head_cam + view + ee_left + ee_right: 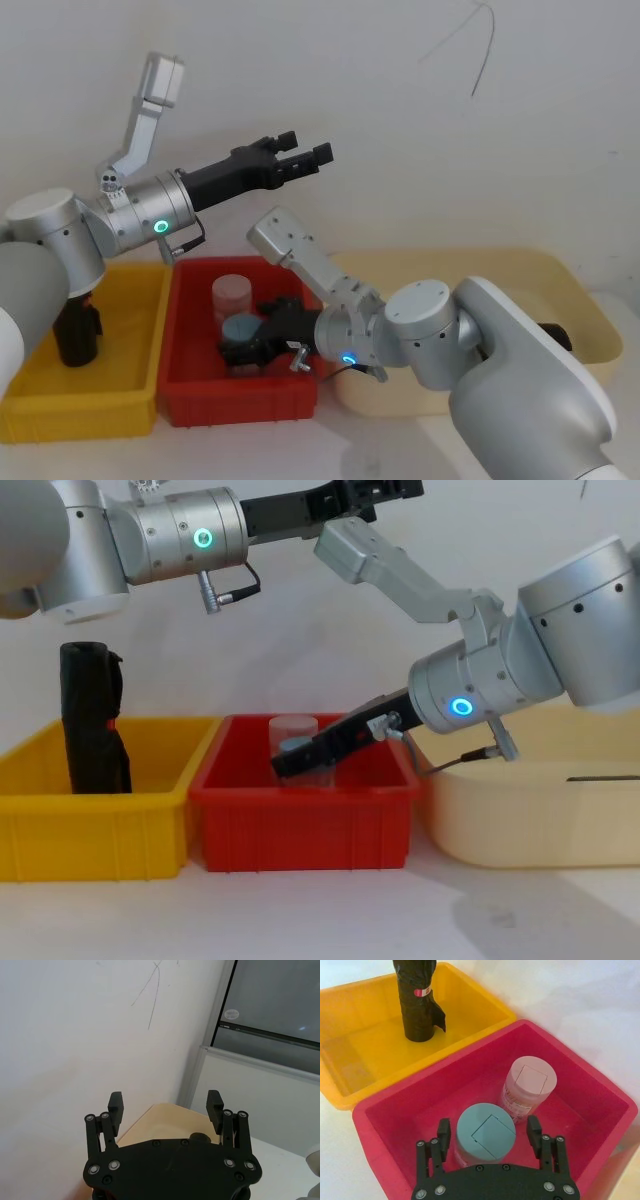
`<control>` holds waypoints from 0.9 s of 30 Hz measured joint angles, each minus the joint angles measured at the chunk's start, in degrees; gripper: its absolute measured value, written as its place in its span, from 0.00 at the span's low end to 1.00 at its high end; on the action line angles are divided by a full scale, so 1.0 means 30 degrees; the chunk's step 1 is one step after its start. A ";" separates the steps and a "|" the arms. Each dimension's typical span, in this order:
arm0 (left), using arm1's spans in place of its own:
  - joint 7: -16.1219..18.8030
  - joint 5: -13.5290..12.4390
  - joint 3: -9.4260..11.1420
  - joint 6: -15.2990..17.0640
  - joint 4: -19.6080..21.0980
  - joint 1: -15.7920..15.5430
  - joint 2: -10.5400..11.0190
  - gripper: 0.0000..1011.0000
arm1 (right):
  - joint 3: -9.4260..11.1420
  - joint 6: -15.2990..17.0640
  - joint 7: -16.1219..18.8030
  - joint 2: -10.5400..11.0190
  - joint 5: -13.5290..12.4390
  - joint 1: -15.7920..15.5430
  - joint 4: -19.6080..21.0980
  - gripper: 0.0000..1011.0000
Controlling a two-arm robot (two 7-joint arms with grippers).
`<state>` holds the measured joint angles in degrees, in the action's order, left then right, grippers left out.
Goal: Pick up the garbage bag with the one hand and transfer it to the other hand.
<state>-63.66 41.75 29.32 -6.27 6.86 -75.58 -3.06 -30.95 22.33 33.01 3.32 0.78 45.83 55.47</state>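
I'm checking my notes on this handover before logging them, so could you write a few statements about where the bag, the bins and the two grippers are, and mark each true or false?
1. The garbage bag stands upright in the yellow bin. True.
2. The left gripper holds the bag. False: it is open and empty, raised above the bins.
3. The right gripper is in the red bin, open around a blue-lidded jar. True.
4. The pink-lidded jar sits in the yellow bin. False: it is in the red bin, beside the blue-lidded jar.
5. The red bin is between the yellow bin and a cream tub. True.
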 joint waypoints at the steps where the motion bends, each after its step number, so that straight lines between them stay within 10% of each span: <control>1: 0.0000 0.0001 -0.0001 0.0000 0.0001 0.0001 0.0000 0.99 | -0.0014 -0.0007 -0.0019 -0.0027 -0.0003 0.0031 -0.0063 0.92; 10: -0.0001 0.0000 0.0000 0.0000 0.0000 0.0001 0.0000 0.99 | -0.0059 -0.0036 -0.0103 -0.0122 -0.0026 0.0126 -0.0314 0.68; 27: -0.0001 0.0000 0.0000 0.0000 0.0000 0.0001 0.0000 0.99 | -0.0082 -0.0053 -0.0154 -0.0165 -0.0043 0.0181 -0.0440 0.68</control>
<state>-63.66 41.75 29.32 -6.27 6.86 -75.57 -3.06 -31.20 22.17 32.55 2.83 0.65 46.38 54.15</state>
